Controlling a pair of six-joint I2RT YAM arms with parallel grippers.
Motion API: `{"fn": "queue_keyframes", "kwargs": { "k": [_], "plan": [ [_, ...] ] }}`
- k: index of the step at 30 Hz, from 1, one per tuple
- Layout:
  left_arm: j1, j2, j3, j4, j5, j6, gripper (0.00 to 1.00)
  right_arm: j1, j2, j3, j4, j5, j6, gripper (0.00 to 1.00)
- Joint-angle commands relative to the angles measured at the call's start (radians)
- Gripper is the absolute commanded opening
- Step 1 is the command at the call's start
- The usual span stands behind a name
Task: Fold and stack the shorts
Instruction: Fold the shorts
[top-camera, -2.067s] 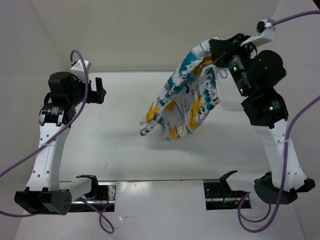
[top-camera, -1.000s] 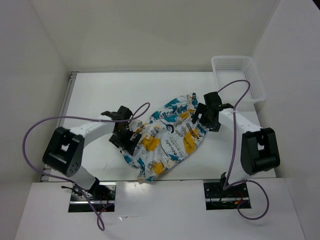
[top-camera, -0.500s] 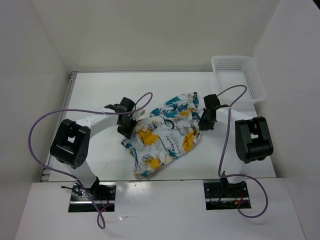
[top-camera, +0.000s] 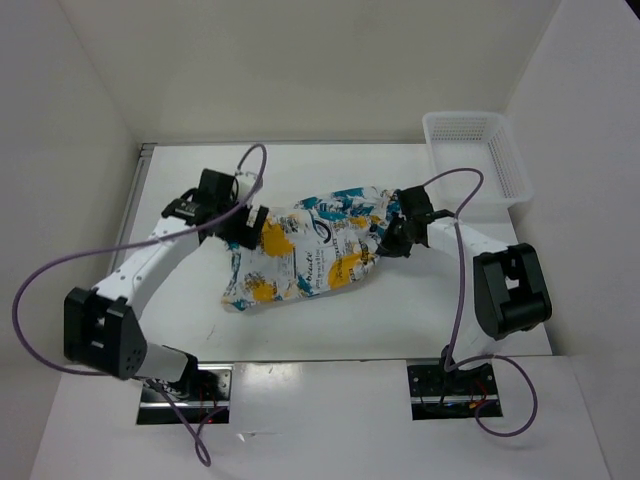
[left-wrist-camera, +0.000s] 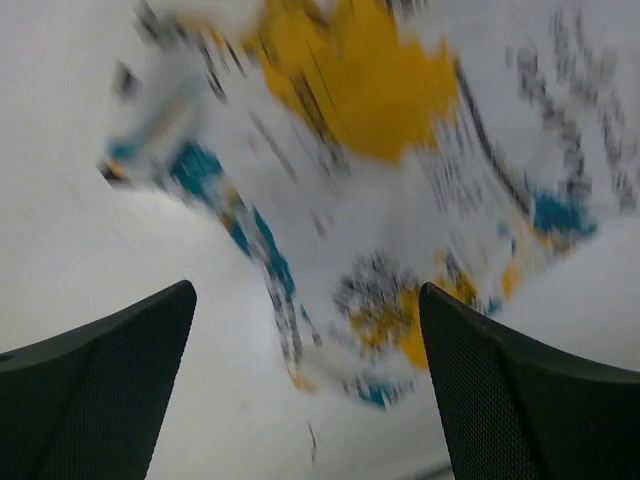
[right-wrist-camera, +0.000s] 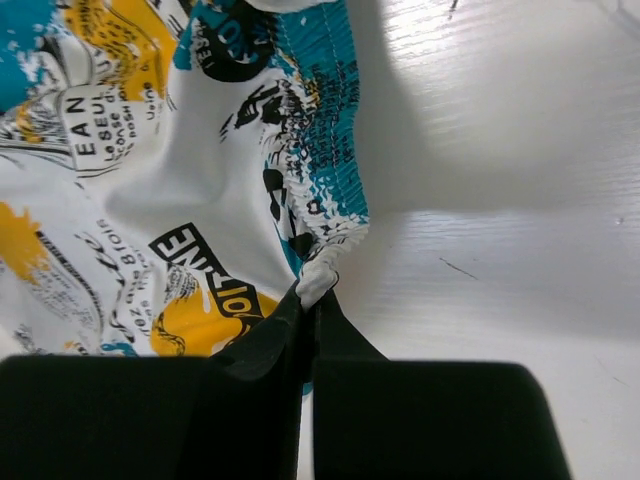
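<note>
Soft shorts (top-camera: 312, 258): they are lying spread out but wrinkly, with teal, yellow and black marks all over the white cloth.
Where they are lying: they are resting on the white worktop (top-camera: 330, 180), about in the middle, between the two arms. The low left corner is hanging closer to the near edge.
Right fingers (right-wrist-camera: 308, 312): they are squeezing tight on a little white bit of the cloth (right-wrist-camera: 150, 180), right at the end of the crinkly teal band. In the top view they (top-camera: 388, 240) are sitting at the right end of the shorts.
Left fingers (top-camera: 252, 228): they are standing wide apart and holding nothing. They are hovering just at the upper left edge of the shorts. The left wrist view is blurry, so I cannot tell if they are touching the cloth (left-wrist-camera: 400, 150) under them.
Basket (top-camera: 470, 118): a white mesh basket is sitting at the far right corner, well apart from the shorts.
Step in hand: I think the arms are laying the shorts out flat so they can be folded. No neat fold is showing yet, so the task is looking early.
Next move: the left fingers are probably needing to drop onto the left edge and close on it. Then both sides could be pulling gently apart to smooth the wrinkles. The pull should be soft, or the cloth may be slipping out of the right fingers.
</note>
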Motion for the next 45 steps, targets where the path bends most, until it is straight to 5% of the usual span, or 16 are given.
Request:
{"fn": "queue_keyframes", "kwargs": {
  "k": [1, 7, 16, 22, 31, 34, 38, 41, 45],
  "plan": [
    [-0.022, -0.111, -0.148, -0.238, 0.057, 0.003, 0.99, 0.002, -0.045, 0.02, 0.036, -0.029, 0.029, 0.0],
    [-0.031, -0.333, -0.348, -0.304, 0.003, 0.003, 1.0, 0.002, -0.077, 0.0, 0.026, -0.019, 0.01, 0.0],
    [-0.103, -0.286, -0.471, -0.161, -0.018, 0.003, 1.0, 0.002, -0.097, -0.048, 0.036, -0.009, 0.028, 0.0],
    [-0.126, -0.236, -0.551, 0.078, -0.098, 0.003, 1.0, 0.002, -0.086, -0.048, 0.046, 0.0, 0.028, 0.0],
    [-0.193, -0.148, -0.589, 0.17, -0.144, 0.003, 0.96, 0.002, -0.086, -0.057, 0.046, 0.011, 0.019, 0.0],
    [-0.193, -0.125, -0.56, 0.17, -0.093, 0.003, 0.67, 0.002, -0.086, -0.066, 0.046, 0.011, 0.019, 0.0],
    [-0.193, -0.107, -0.499, 0.158, -0.107, 0.003, 0.03, 0.002, -0.086, -0.001, -0.014, 0.011, -0.007, 0.0],
    [-0.154, -0.118, -0.399, 0.184, -0.189, 0.003, 0.0, 0.002, -0.077, 0.207, -0.094, 0.023, -0.072, 0.0],
    [-0.014, -0.052, 0.008, 0.167, -0.262, 0.003, 0.0, -0.041, 0.053, 0.677, -0.271, 0.025, -0.158, 0.0]
  ]
}}
